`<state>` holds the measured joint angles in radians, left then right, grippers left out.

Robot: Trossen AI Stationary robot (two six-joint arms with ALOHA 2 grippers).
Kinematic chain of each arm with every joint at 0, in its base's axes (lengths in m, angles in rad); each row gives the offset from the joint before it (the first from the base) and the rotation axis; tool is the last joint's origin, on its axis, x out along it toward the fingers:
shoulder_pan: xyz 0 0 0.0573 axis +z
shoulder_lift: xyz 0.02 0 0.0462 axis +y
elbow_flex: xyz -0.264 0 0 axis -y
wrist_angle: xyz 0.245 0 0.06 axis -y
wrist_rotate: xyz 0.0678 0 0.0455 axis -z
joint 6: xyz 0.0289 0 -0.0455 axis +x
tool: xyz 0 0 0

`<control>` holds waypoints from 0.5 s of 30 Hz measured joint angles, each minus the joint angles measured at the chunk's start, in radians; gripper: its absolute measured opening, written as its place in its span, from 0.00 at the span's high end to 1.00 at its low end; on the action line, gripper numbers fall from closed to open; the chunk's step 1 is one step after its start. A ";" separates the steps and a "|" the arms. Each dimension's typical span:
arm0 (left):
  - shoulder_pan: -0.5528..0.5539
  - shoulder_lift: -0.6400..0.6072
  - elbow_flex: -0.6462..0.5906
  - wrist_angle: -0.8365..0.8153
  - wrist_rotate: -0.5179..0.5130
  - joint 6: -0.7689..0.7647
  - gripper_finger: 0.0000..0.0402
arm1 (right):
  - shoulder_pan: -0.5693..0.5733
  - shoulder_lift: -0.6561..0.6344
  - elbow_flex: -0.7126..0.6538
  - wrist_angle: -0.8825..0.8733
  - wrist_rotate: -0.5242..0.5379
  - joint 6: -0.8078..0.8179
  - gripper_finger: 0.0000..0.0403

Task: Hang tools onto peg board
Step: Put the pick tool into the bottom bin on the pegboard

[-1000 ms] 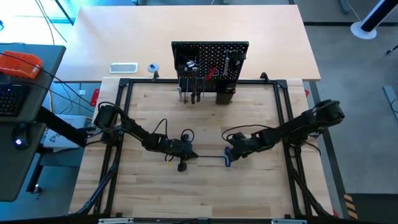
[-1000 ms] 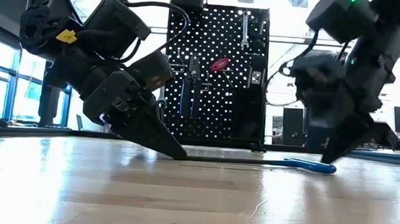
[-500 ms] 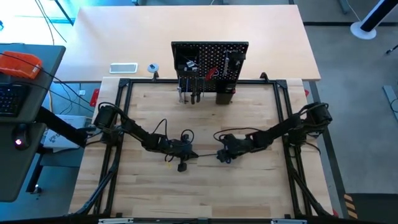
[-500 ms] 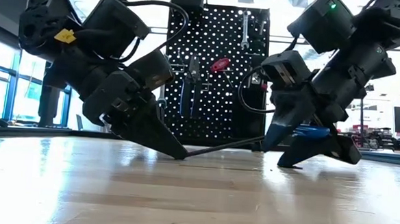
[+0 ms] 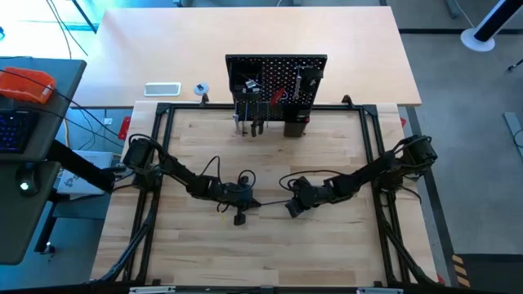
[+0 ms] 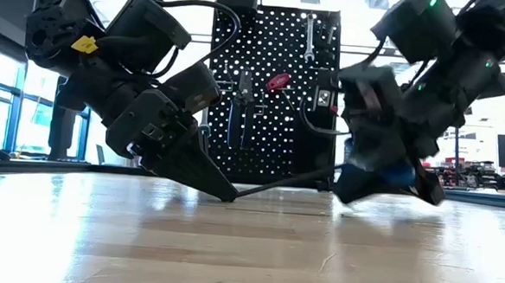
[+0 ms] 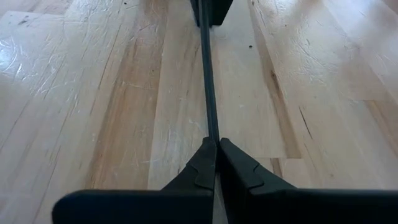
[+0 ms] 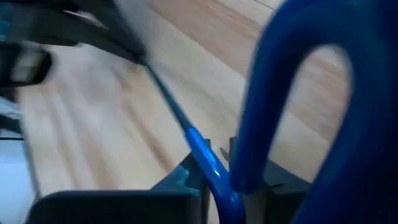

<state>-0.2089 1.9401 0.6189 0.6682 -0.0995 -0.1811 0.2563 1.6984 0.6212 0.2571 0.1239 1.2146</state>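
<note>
Left pincer (image 5: 250, 202), just left of centre in the high view: fingers pressed together on the far end of the thin dark steel shaft of the blue-handled T hex key (image 6: 388, 172). The left wrist view shows the two matte black fingertips (image 7: 205, 167) meeting around the rod, which runs straight up the middle of that frame to the right arm's dark bulk at the top edge. In the low view the left pincer (image 6: 225, 193) has its pointed tip on the table (image 6: 230, 244) at lower centre, and the shaft rises from it at a shallow slant toward the right. Right pincer (image 5: 291, 207), just right of centre in the high view: clamped on the handle end of the key. The right wrist view shows the glossy blue handle (image 8: 298, 93) as a thick curved loop filling the right side of the frame, with a slimmer blue stem seated between the black fingers (image 8: 186, 171) at the bottom. The key is thus held at both ends, its handle end raised off the wood. Table surface: pale butcher-block planks, lightly scratched, semi-gloss. Peg board (image 5: 276, 86), upright at upper centre of the high view: black perforated panel carrying a silver wrench (image 6: 309, 36), a red-handled screwdriver (image 6: 277, 80) and pliers (image 6: 241, 102).
</note>
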 joint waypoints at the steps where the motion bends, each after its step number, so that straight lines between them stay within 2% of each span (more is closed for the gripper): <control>1: 0.000 0.000 0.000 0.000 0.000 0.001 1.00 | 0.005 -0.007 0.000 0.009 0.010 -0.012 0.89; 6: 0.003 -0.021 0.002 -0.001 -0.001 0.037 0.99 | 0.019 -0.064 0.002 0.014 0.044 -0.080 0.99; 11: 0.002 -0.058 -0.001 -0.032 -0.010 0.056 0.92 | 0.018 -0.138 0.001 -0.040 0.056 -0.154 1.00; 15: 0.005 -0.097 -0.005 -0.055 -0.009 0.070 0.86 | 0.016 -0.217 0.001 -0.147 0.060 -0.209 1.00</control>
<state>-0.2035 1.8426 0.6140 0.6132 -0.1089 -0.1107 0.2728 1.4813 0.6225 0.1096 0.1836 1.0061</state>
